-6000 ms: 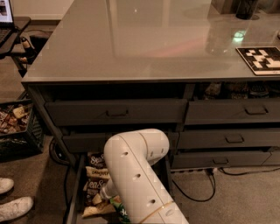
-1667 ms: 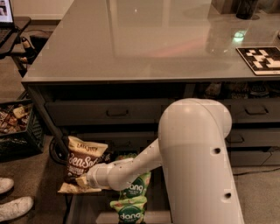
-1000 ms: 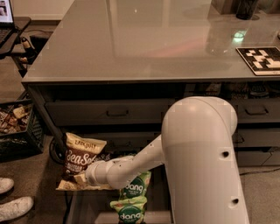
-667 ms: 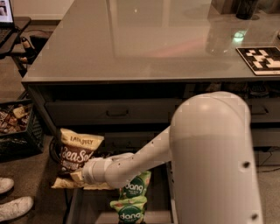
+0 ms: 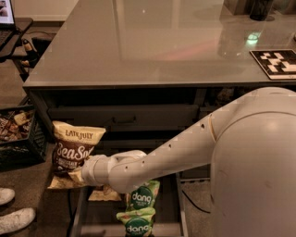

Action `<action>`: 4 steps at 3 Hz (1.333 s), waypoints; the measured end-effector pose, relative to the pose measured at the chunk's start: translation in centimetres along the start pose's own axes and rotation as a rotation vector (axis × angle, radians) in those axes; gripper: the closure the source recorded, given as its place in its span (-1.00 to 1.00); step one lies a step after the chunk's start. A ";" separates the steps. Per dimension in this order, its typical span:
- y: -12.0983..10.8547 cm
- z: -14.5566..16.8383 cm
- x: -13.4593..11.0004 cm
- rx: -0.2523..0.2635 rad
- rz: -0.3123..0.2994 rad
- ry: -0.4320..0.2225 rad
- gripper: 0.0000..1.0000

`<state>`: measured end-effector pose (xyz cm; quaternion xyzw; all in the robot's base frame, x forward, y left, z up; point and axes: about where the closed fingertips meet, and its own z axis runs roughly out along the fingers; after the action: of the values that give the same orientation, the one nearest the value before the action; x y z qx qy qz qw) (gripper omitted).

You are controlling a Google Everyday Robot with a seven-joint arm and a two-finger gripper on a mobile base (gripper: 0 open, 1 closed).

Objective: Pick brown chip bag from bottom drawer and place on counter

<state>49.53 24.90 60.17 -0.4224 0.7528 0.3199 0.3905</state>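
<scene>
Camera view, grey counter above, white arm reaching down, bottom drawer open, brown chip bag lifted higher than a moment before, past drawer's left edge, gripper clenched on its lower edge, green dang bags in drawer.

- Two green "dang" bags stood one above the other, just below and right of the gripper, which was low at left.
- A black crate of snacks sat far left.
- White shoes lay bottom left.
- A black-and-white fiducial tag lay at right, a dark cylinder behind it.
</scene>
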 end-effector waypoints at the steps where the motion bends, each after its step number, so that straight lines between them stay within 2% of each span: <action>1: 0.2 -0.1 -0.3 -0.004 -0.006 -0.009 1.00; 2: 0.8 -2.3 -2.9 0.016 -0.062 -0.045 1.00; 3: 1.1 -5.3 -6.7 0.053 -0.131 -0.082 1.00; 4: 0.3 -7.9 -10.0 0.101 -0.179 -0.077 1.00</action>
<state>50.11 22.51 72.66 -0.4549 0.7117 0.2613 0.4672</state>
